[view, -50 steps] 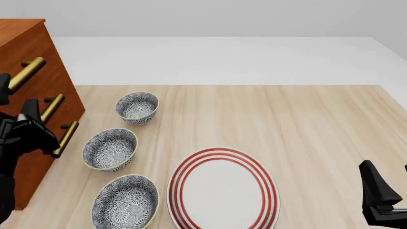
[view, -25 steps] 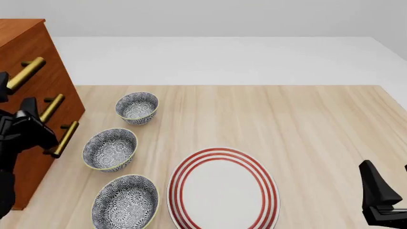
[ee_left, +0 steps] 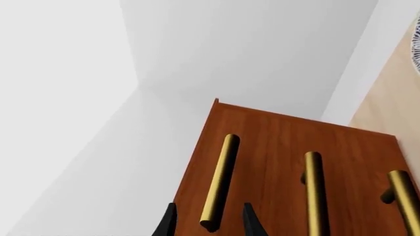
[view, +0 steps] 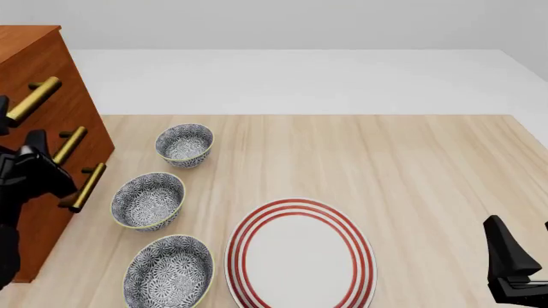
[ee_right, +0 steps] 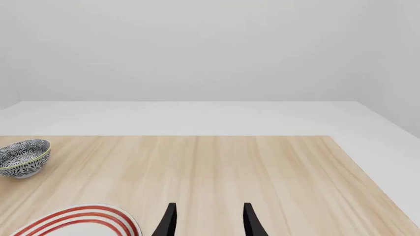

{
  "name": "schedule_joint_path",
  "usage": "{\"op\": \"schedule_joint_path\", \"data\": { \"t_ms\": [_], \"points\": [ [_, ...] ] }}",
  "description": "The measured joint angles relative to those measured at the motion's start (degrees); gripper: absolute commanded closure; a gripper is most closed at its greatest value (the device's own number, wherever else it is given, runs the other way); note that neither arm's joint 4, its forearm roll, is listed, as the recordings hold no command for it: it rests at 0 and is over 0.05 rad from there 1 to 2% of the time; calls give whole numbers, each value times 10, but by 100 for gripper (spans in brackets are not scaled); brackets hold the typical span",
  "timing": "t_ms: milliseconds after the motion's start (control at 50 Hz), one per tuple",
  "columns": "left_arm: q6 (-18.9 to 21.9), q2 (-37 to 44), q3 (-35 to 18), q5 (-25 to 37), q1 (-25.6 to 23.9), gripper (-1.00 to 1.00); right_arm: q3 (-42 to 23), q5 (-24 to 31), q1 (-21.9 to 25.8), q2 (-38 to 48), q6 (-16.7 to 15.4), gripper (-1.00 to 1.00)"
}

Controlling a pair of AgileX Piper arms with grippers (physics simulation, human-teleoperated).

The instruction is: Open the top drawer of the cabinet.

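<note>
The left gripper (ee_left: 206, 223) is spread, fingers either side of the near end of the top drawer (ee_left: 262, 142) handle (ee_left: 219, 182), whose bar runs straight ahead; the cabinet (view: 38, 70) faces it

The left arm comes in low at the front view's left edge, its left gripper (ee_left: 207, 221) spread, one finger showing on each side of a gap. The right gripper (ee_right: 207, 219) is likewise parted, and its arm sits at the lower right corner, well apart from the left.
</note>
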Motion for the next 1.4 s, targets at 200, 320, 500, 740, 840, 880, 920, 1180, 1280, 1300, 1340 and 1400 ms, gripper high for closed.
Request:
{"op": "schedule_joint_path", "data": {
  "t_ms": [200, 320, 500, 740, 840, 880, 920, 1180, 1280, 1300, 1340, 1400],
  "points": [
    [0, 5, -6, 0, 5, -100, 0, 0, 0, 0, 0, -100],
    [1, 8, -8, 0, 6, -100, 0, 0, 0, 0, 0, -100],
    [-1, 7, -6, 1, 7, 100, 0, 0, 0, 0, 0, -100],
    [-1, 6, -5, 1, 5, 100, 0, 0, 0, 0, 0, -100],
    [0, 6, -5, 1, 5, 100, 0, 0, 0, 0, 0, -100],
    [0, 6, -5, 1, 5, 100, 0, 0, 0, 0, 0, -100],
    [0, 6, -5, 1, 5, 100, 0, 0, 0, 0, 0, -100],
    [6, 5, -3, 0, 0, 100, 0, 0, 0, 0, 0, -100],
    [9, 4, -2, 0, -4, 100, 0, 0, 0, 0, 0, -100],
    [9, 4, -2, 0, -5, 100, 0, 0, 0, 0, 0, -100],
    [11, 3, -1, 0, -7, 100, 0, 0, 0, 0, 0, -100],
    [13, 2, -1, 0, -10, 100, 0, 0, 0, 0, 0, -100]
  ]
}}
